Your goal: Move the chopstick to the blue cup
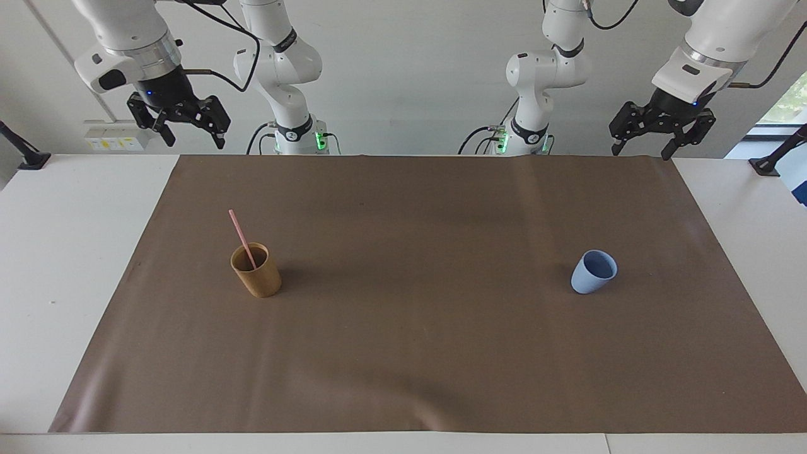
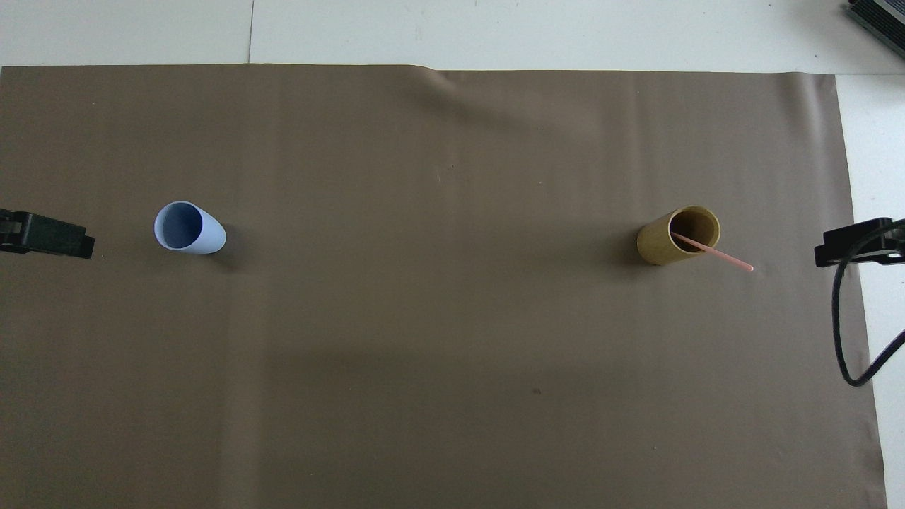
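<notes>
I see both my arms raised at their own ends of the rig, elbows high and wrists angled down. My right gripper (image 1: 191, 129) hangs in the air with its fingers spread apart and nothing between them. My left gripper (image 1: 643, 140) hangs the same way, fingers apart and empty. From overhead only their dark tips show at the edges.
</notes>
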Available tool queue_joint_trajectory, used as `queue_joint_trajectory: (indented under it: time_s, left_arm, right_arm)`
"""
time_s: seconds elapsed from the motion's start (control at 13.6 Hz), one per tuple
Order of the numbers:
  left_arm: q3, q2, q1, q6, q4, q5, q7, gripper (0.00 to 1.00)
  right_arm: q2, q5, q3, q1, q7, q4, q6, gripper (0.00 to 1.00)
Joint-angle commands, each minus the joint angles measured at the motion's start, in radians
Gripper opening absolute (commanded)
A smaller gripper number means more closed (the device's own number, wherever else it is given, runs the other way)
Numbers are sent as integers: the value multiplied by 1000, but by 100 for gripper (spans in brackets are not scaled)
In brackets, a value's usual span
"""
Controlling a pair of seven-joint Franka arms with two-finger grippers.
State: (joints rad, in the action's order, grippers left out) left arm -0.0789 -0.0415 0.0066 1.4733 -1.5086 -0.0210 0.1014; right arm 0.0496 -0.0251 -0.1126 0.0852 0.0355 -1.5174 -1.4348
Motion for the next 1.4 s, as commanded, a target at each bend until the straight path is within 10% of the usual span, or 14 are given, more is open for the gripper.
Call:
queue_joint_trajectory:
  time_s: [0.0, 1.33]
  left_arm:
    - [-4, 2, -2, -16, 13, 20, -19, 100]
    - [-7, -9, -10, 1, -10, 12, -20, 100]
  right_arm:
    - [21, 2, 5, -2, 27, -23, 1, 100]
    - [18, 4, 4, -4, 18, -17, 2, 100]
